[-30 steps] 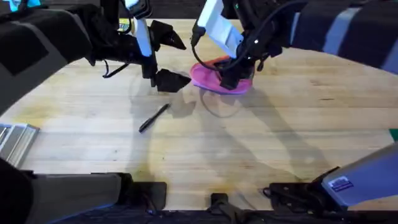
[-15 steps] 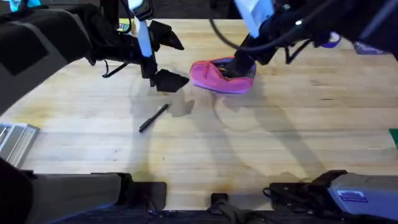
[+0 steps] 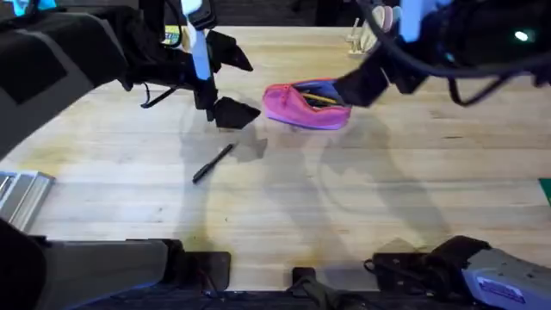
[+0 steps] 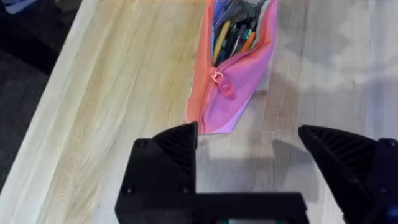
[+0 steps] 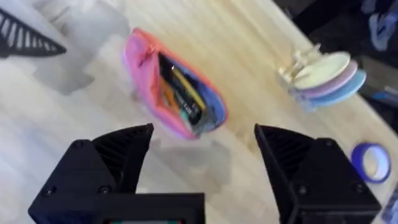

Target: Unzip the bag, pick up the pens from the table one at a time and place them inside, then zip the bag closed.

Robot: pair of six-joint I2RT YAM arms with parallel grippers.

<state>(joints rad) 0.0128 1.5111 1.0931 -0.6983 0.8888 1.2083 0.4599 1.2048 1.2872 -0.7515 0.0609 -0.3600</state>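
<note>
The pink bag (image 3: 306, 106) lies unzipped toward the far middle of the table (image 3: 362, 207), with pens (image 5: 179, 94) visible inside against its blue lining. One black pen (image 3: 213, 163) rests on the bare wood nearer the front, well apart from the bag. The left gripper (image 4: 252, 152) hangs just beside the bag's zipper end, fingers spread wide and empty; the right gripper (image 5: 202, 165) hovers above the bag, likewise spread and empty.
</note>
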